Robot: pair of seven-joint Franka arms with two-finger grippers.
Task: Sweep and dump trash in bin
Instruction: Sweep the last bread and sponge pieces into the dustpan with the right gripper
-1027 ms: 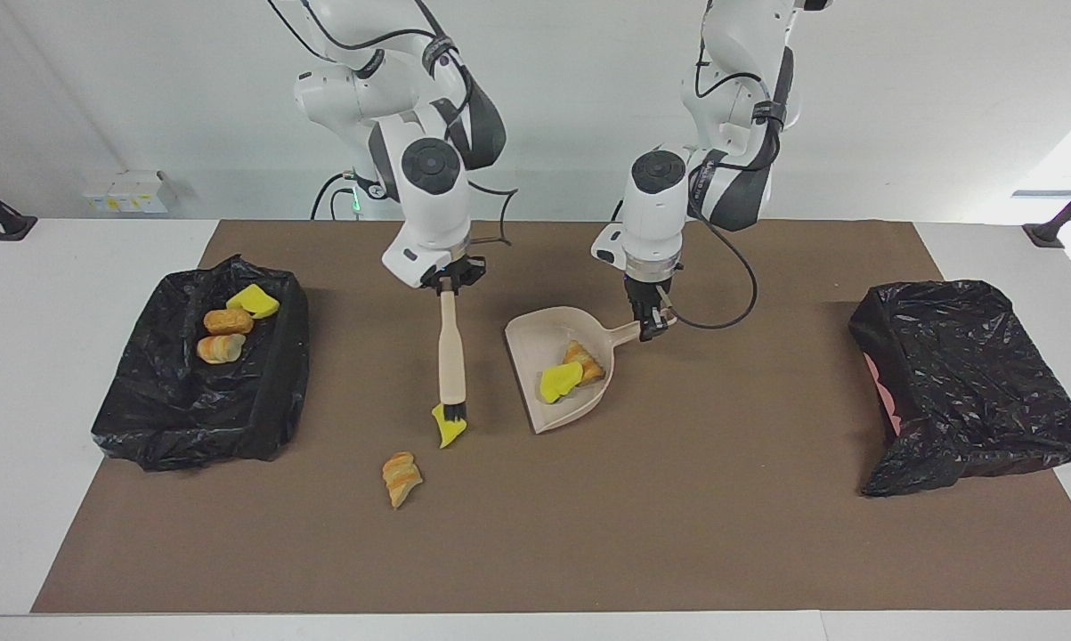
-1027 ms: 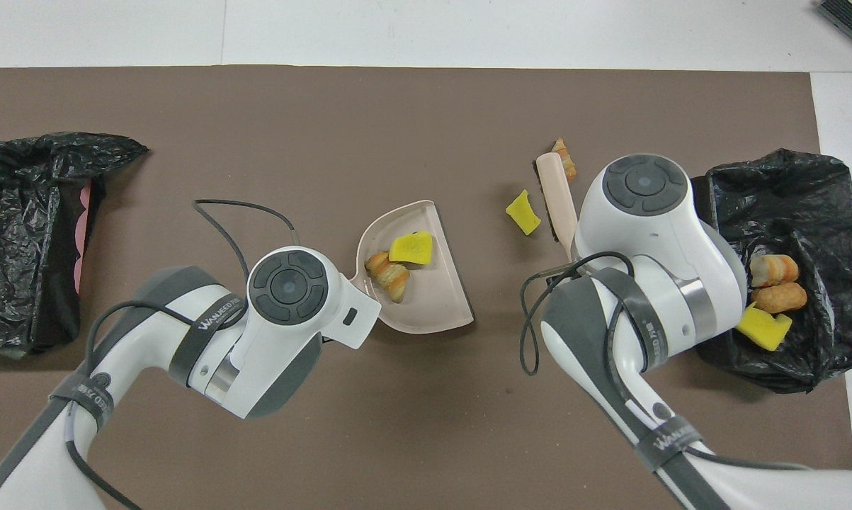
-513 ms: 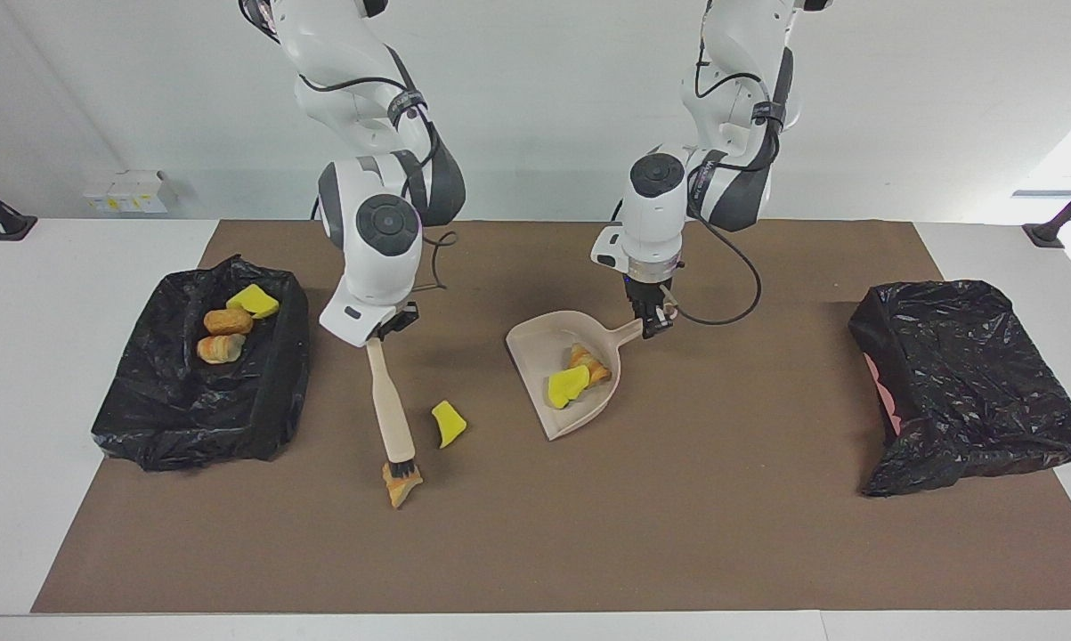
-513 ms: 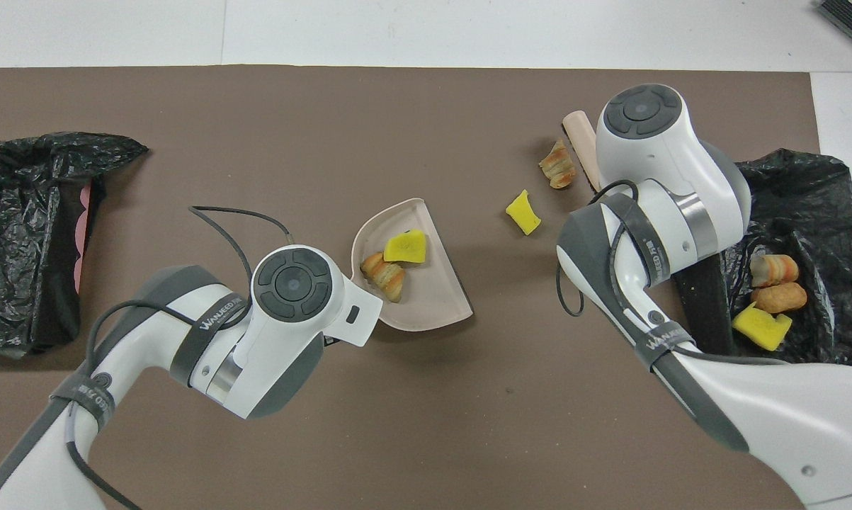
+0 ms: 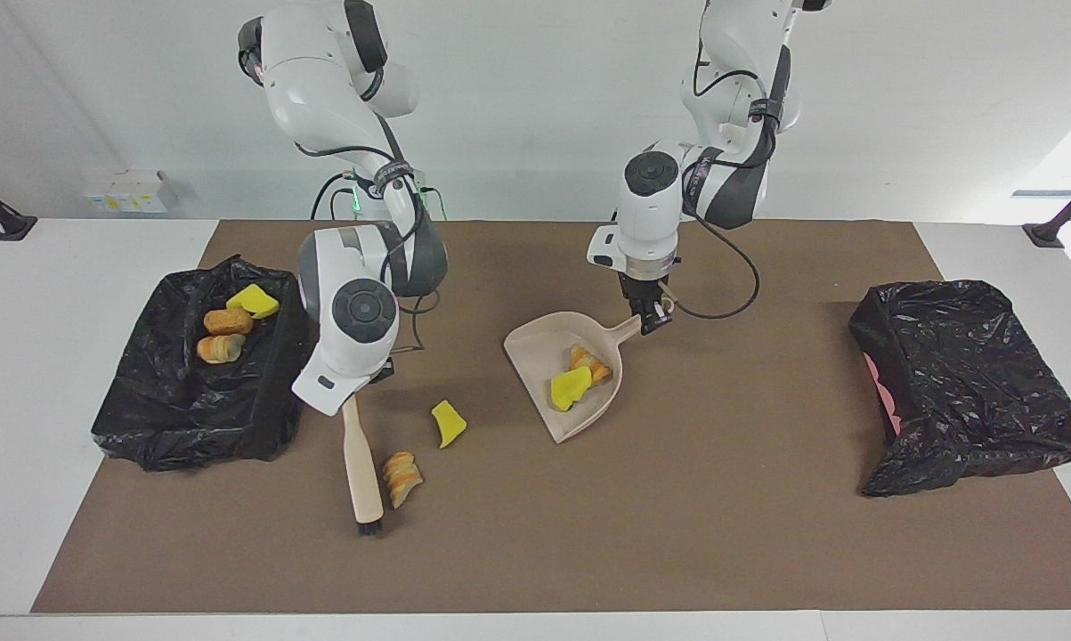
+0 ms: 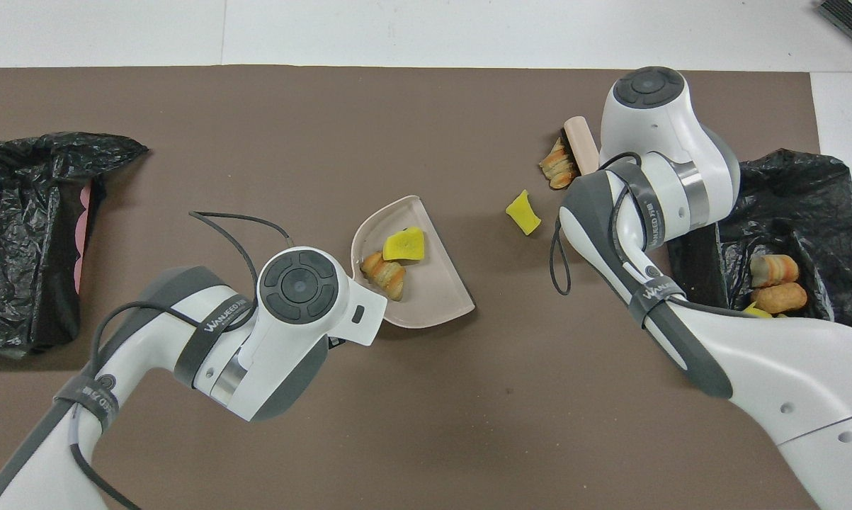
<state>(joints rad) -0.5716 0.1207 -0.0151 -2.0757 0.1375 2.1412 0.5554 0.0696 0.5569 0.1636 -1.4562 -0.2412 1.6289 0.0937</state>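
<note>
Trash is lying in three places on the bench (image 5: 766, 552), which is carrying a brown mat. Two pieces, a yellow wedge (image 5: 449, 423) and an orange lump (image 5: 401, 477), are sitting loose on the mat, toward the right arm's end and nearer the edge away from the robots. Two more pieces (image 5: 578, 377) are resting in a beige dustpan (image 5: 535, 343) near the middle. Three pieces (image 5: 228, 322) are lying in a black-lined bin (image 5: 188, 418) at the right arm's end. A second black-lined bin (image 5: 962, 374) is sitting at the left arm's end.

The right gripper (image 5: 350, 399) is holding a brush (image 5: 361, 472) by the top of its handle, fingers closed on it, with the bristles touching the mat just beside the orange lump. The left gripper (image 5: 649, 319) is pinching the dustpan's handle, fingers closed around it, and the pan is resting on the mat.
</note>
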